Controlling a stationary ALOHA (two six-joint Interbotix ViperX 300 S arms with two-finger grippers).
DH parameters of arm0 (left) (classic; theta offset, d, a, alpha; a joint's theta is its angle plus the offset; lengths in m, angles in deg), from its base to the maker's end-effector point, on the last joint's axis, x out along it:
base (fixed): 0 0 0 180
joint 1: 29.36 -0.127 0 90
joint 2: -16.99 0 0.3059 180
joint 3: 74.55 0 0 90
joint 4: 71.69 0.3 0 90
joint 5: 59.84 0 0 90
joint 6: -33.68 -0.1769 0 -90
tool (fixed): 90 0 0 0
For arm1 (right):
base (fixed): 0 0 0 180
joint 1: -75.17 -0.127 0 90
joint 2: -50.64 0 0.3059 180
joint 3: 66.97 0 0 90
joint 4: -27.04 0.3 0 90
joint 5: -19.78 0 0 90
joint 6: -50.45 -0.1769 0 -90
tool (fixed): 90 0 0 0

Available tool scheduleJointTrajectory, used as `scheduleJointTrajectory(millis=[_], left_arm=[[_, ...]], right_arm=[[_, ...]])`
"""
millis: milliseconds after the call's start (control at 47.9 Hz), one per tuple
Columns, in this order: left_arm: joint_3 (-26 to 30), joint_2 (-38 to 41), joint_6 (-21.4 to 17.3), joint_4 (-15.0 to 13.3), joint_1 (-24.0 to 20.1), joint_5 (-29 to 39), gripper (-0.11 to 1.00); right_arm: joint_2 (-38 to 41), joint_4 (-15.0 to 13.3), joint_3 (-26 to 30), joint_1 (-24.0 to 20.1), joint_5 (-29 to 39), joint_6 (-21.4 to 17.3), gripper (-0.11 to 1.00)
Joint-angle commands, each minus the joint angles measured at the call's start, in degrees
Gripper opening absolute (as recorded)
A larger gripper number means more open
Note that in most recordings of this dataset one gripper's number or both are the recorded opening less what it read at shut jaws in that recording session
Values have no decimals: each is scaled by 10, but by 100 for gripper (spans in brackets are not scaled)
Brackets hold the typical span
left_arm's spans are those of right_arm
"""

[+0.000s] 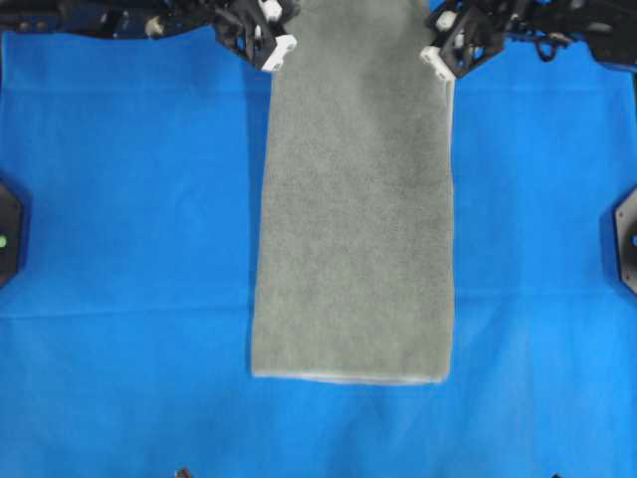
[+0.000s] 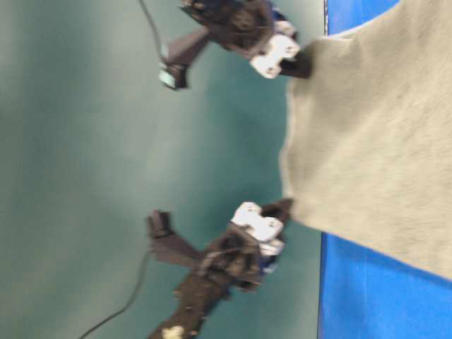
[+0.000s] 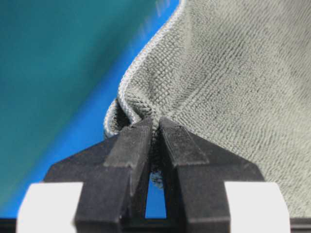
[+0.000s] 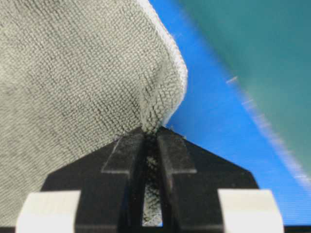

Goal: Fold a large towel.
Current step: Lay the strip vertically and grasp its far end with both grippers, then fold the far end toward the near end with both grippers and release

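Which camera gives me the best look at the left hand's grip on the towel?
The left wrist view: the left hand is shut on the towel corner. Overhead shows that hand at the towel's edge, without grip detail. Table-level is blurred. The right wrist view shows only the right hand.

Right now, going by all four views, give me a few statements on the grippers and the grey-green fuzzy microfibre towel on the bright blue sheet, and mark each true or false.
1. The left gripper is shut on a corner of the grey-green fuzzy microfibre towel. True.
2. The right gripper stands open, clear of the cloth. False: it is shut on the towel's other top corner.
3. The towel's near edge lies flat on the bright blue sheet. True.
4. The towel is crumpled into a ball. False: it is spread out as a long rectangle.
5. In the table-level view the gripped end is lifted off the sheet. True.
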Motion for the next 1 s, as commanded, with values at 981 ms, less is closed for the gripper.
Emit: scheduleJointTrajectory(millis=[981], left_arm=[[-258, -196, 7, -12, 383, -78, 3]], right_arm=[[-240, 32, -149, -452, 168, -187, 7]])
